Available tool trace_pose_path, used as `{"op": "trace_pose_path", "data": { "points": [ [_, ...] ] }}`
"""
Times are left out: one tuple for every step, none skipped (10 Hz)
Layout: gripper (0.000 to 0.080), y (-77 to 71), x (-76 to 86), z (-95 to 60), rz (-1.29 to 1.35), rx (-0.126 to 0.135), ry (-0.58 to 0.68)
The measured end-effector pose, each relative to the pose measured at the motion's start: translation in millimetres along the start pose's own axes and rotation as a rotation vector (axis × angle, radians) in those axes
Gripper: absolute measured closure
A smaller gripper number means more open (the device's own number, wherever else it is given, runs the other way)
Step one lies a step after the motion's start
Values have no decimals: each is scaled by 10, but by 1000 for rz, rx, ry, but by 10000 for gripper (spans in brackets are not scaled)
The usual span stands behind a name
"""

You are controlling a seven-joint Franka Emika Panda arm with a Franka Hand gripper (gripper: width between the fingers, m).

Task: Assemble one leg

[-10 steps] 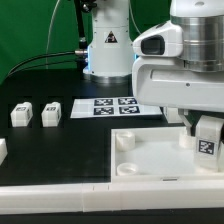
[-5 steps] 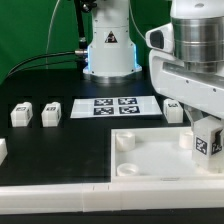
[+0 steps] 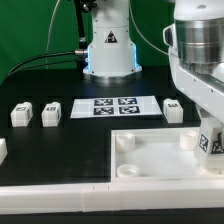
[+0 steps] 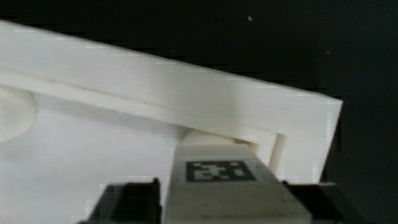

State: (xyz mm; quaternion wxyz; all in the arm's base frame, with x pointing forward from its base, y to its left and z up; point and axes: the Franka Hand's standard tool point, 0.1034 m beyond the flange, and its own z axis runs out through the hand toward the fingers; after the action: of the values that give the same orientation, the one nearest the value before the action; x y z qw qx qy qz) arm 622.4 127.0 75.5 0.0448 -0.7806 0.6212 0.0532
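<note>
Within pincer (image 4: pixel 217 205) — tagged leg (image 4: pixel 219 165)

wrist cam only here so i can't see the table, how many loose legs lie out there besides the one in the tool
Observer: Three: a far-left leg, a second leg beside it, and a third leg just off the marker board on the exterior view's right.
Operator: is any leg standing in the panel
Observer: Only the held one. The socket at the far corner of the panel, on the exterior view's left, is empty.
Operator: which corner am i at then
Observer: The held leg stands at the near corner on the exterior view's right, opposite that empty socket.
</note>
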Motion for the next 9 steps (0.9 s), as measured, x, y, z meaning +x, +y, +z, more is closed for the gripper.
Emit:
{"op": "trace_pose_path", "data": {
  "points": [
    [327,0,-3,1,-18,0,0],
    [191,0,-6,1,-48,0,0],
    [191,3,-8,3,-76,-2,1],
    [162,11,-8,9,-229,-8,0],
    [152,5,-4,9,-361,-10,-2],
    [152,-11,-3,-3,-468,-14,-5],
    [152,-23,-3,-15,-601,-17,-9],
    [151,-28,0,-25,-720,-21,-10],
    [151,-48,-6,-45,-877,-26,-8]
  ]
}}
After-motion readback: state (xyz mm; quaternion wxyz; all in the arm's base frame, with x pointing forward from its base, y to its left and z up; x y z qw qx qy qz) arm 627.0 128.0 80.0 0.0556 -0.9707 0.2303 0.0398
